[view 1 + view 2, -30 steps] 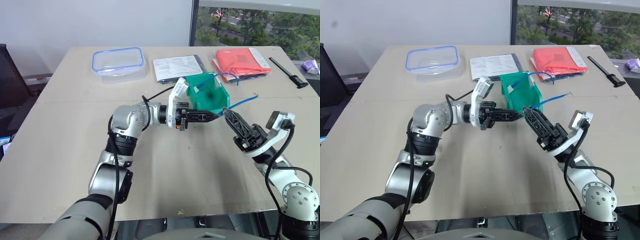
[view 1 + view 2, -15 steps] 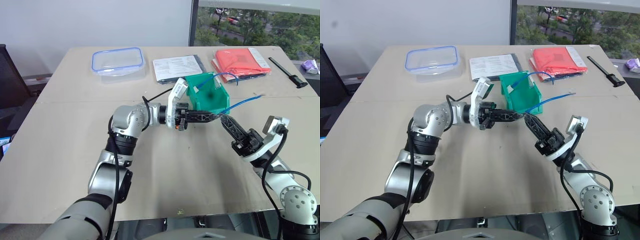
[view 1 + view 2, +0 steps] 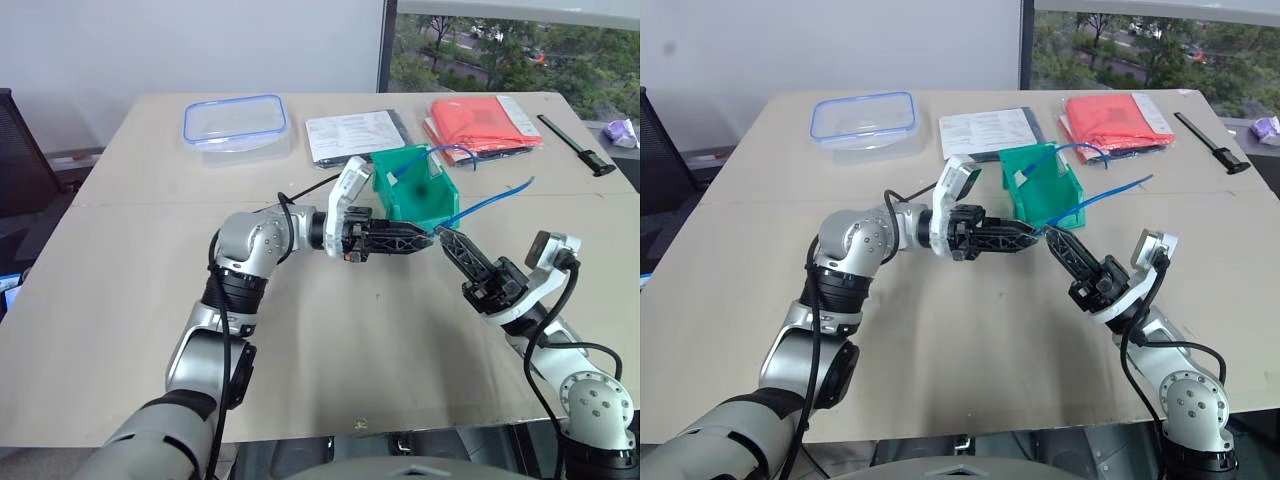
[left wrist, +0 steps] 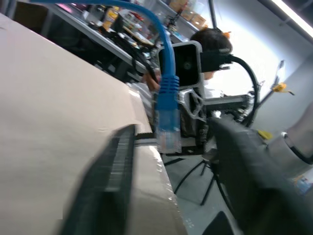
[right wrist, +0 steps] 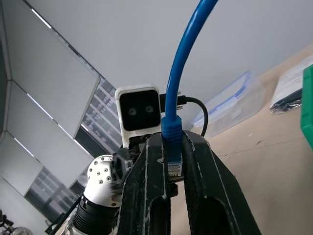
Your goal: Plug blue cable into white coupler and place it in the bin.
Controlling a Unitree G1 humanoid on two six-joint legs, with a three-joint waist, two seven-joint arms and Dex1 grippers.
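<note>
1. The blue cable is in the air over the table, just in front of the bin. Its long axis runs from the plug end at the right gripper up and away toward the robot's right; the free end hangs clear of the table.
2. Right wrist view: the plug sits between the two black fingers, cable rising straight out past the tips. The right gripper is clenched on the plug end.
3. The left gripper points level toward the robot's right, tips meeting the right gripper's tips at the plug. In the left wrist view its fingers stand apart with the plug between them, not pressed; it reads as released.
4. White coupler: I cannot tell where it is.
5. The bin stands upright behind the grippers. A second blue cable loops over its far rim with one end inside.
6. The clear container with a blue rim sits at the far left of the table; no contents visible.
7. Papers and a red folder lie beyond the bin.
</note>
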